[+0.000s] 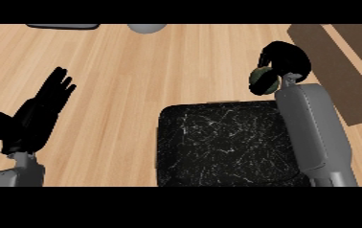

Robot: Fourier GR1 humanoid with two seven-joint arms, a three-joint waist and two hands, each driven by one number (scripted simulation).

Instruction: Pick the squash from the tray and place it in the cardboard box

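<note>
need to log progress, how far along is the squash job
Done: the squash is off the tray, with the right hand curled round it. In hand: it is held over the counter beside the tray's far right corner. Left: placing it in the cardboard box at the right. The left hand rests open at the left.

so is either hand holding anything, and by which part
The right hand is curled over the far end of the squash; the left hand is open and holds nothing.
</note>
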